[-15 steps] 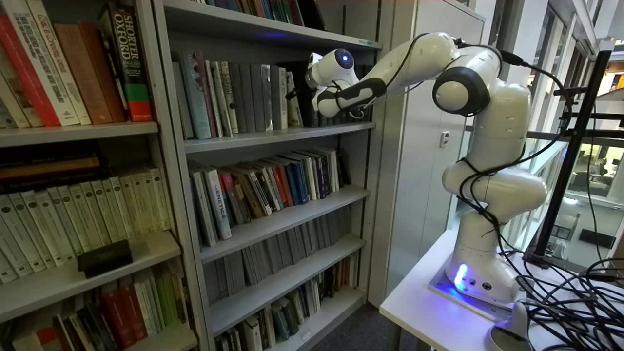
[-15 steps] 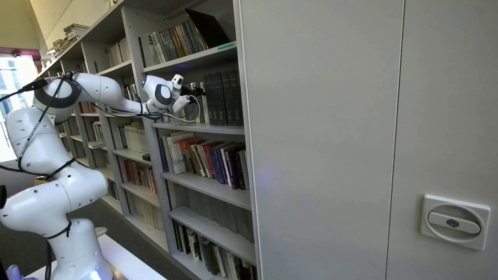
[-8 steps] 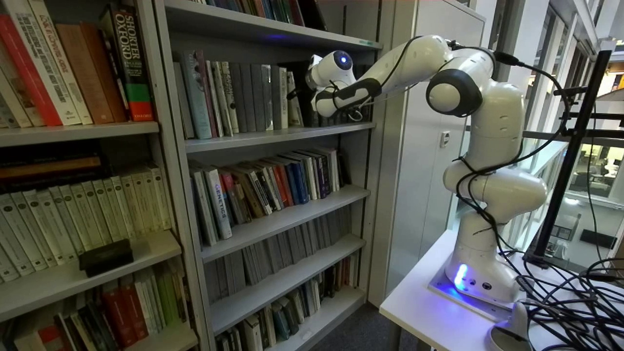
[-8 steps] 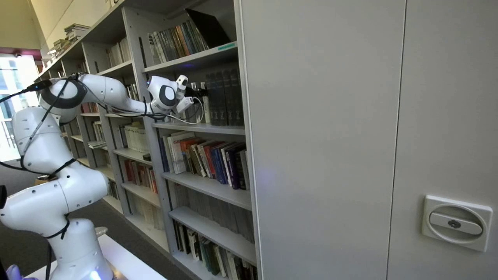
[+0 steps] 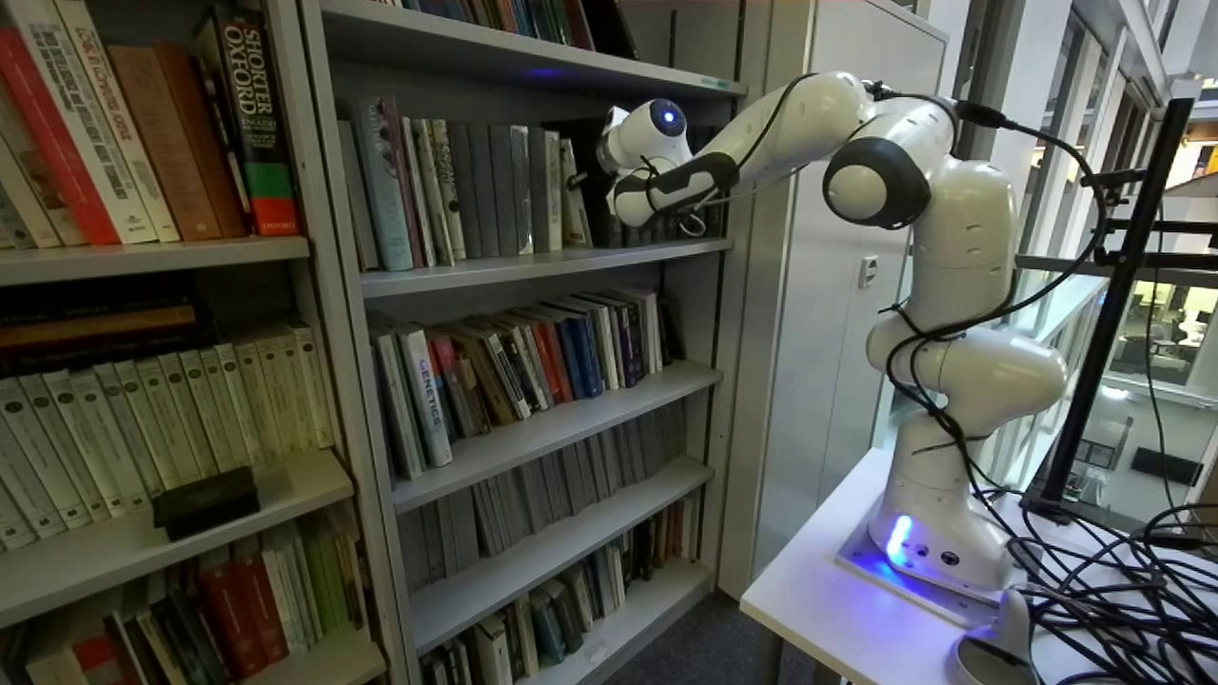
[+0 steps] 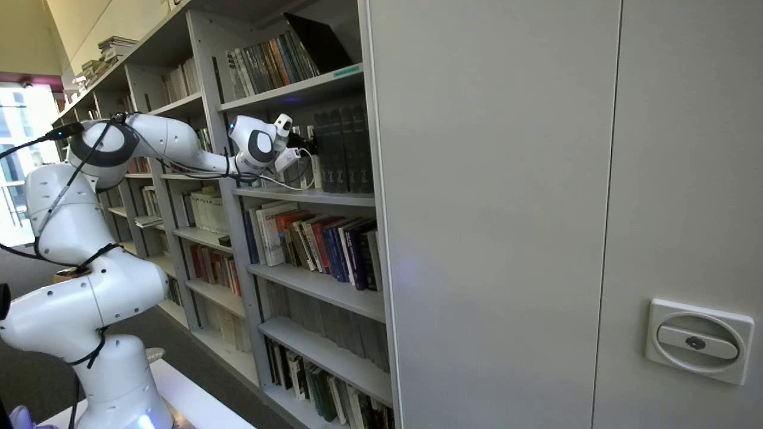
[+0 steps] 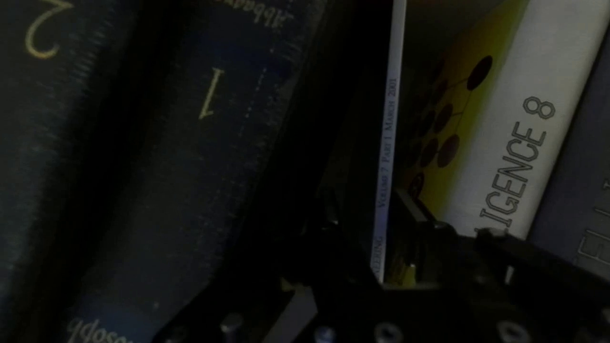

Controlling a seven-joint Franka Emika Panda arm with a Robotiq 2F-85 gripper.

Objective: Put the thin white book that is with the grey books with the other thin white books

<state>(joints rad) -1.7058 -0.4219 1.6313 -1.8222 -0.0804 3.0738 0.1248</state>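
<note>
Bookcase point(image 5: 542, 266), my arm point(image 5: 966, 247) extended to one shelf. On wrist view I read 1 and 2 on fat dark books point(image 7: 205, 157), IGENCE 8 on a white-and-yellow book point(image 7: 529, 114). Thin white book point(image 7: 388, 138) stands between them, spine VOLUME 7, MARCH 2001. Pincer point(image 7: 367, 202) closing, straddling it; can't tell contact.

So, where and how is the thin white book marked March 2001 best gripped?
Probably by the spine edge of the thin white book, coming from the front and pinching across both covers: in the wrist view its narrow spine faces out, with apparent space on each side before the dark volume 1 and the thicker white-spined book marked 8.
</note>
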